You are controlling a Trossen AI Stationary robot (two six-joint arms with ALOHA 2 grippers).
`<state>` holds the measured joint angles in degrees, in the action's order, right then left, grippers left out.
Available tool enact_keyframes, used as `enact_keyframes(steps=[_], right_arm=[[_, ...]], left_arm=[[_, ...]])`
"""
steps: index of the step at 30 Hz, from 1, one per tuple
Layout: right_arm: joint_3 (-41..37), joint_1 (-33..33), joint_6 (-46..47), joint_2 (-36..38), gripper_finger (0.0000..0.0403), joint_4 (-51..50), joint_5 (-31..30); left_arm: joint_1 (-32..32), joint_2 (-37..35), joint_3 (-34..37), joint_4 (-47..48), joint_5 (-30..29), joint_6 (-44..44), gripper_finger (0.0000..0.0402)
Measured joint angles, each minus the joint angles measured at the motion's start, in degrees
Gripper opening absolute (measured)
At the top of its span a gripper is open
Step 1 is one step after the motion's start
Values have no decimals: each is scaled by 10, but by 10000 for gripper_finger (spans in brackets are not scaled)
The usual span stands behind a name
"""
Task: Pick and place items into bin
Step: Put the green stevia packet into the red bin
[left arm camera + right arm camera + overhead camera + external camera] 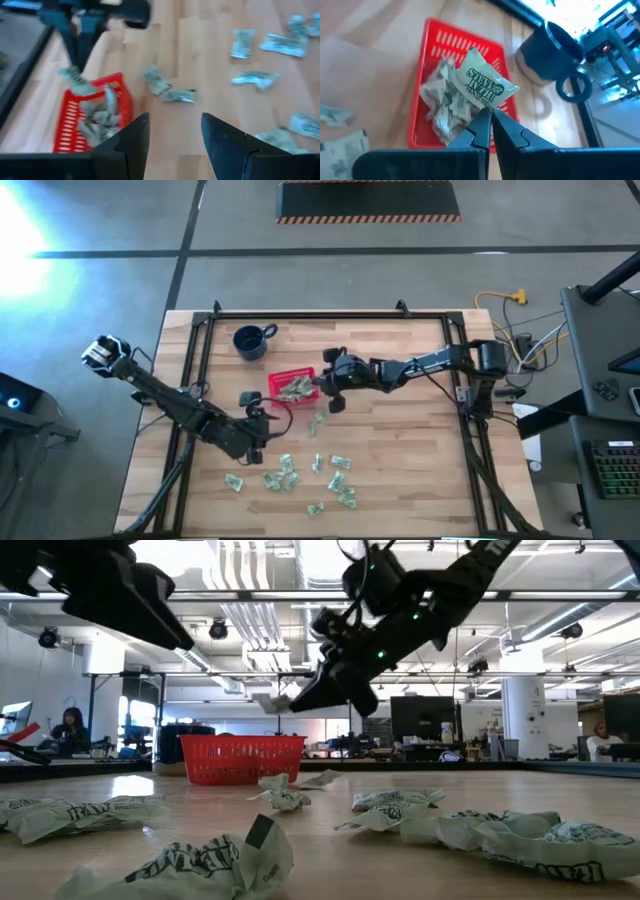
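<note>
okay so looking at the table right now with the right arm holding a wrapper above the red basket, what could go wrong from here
1. The right gripper pinches its wrapped piece only by an edge, so it might slip early and land outside the red basket.
2. The basket already holds a crumpled pile; a piece dropped on top could slide out over the low rim.
3. The open left gripper hovers near the basket, so both arms may crowd each other there.
</note>
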<state>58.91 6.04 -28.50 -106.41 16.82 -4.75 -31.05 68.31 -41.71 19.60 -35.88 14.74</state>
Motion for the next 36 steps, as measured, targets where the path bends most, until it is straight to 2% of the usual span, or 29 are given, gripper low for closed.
enact_keyframes(steps=[6,11,16,20,26,32,36], right_arm=[[17,5,14,-17,18,-3,1],[17,6,29,-17,67,-6,4],[17,6,40,-16,125,-22,3],[17,4,20,-9,150,-52,29],[16,2,10,1,155,-90,120],[16,2,8,2,143,-109,177],[14,2,10,2,137,-108,209]], left_arm=[[-19,3,1,-6,16,17,162],[-28,3,2,-10,42,45,162],[-37,3,5,4,118,93,162],[-55,3,6,49,189,189,162],[-107,13,4,69,252,335,162],[-161,46,4,68,271,454,162],[-177,84,-7,69,293,484,162]])
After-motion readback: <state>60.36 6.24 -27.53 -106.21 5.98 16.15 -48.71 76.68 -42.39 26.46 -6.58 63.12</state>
